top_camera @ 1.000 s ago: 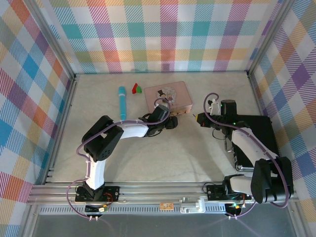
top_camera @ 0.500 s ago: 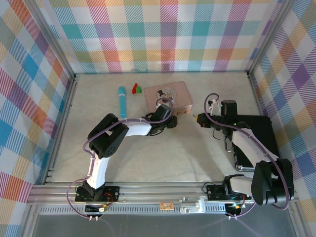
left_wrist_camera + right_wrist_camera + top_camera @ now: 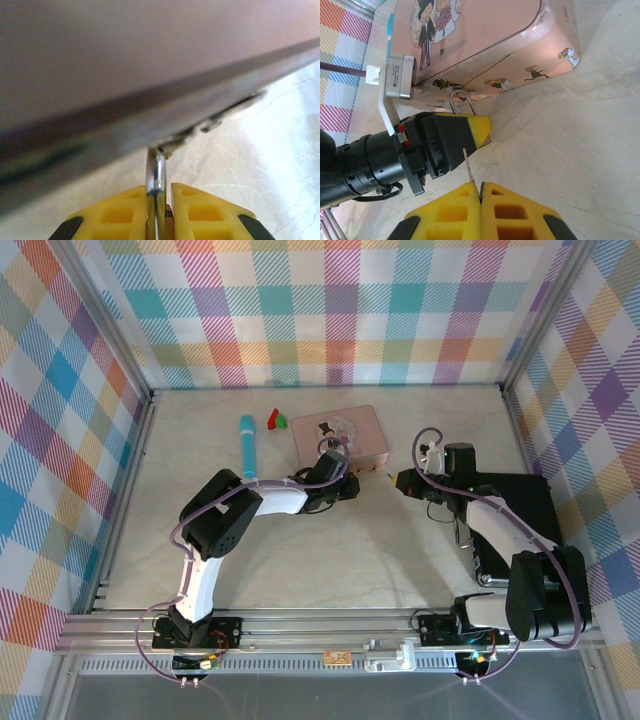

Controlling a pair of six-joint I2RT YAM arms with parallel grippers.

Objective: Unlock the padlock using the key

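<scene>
The padlock (image 3: 156,182) shows a shackle of bright polished metal, smooth and mirror-like; the key (image 3: 468,167) is a thin blade of duller, silvery-tan metal; the left fingers (image 3: 117,216) and right fingers (image 3: 452,212) are matt yellow plastic with moulded square recesses; the pink box (image 3: 485,45) looks like painted tin, glossy, printed with cartoon figures, with a sheen along its rounded edge; the worktop (image 3: 570,145) is pale and veined like marble, with a low satin finish; the left arm's casing (image 3: 365,165) is matt black plastic.
</scene>
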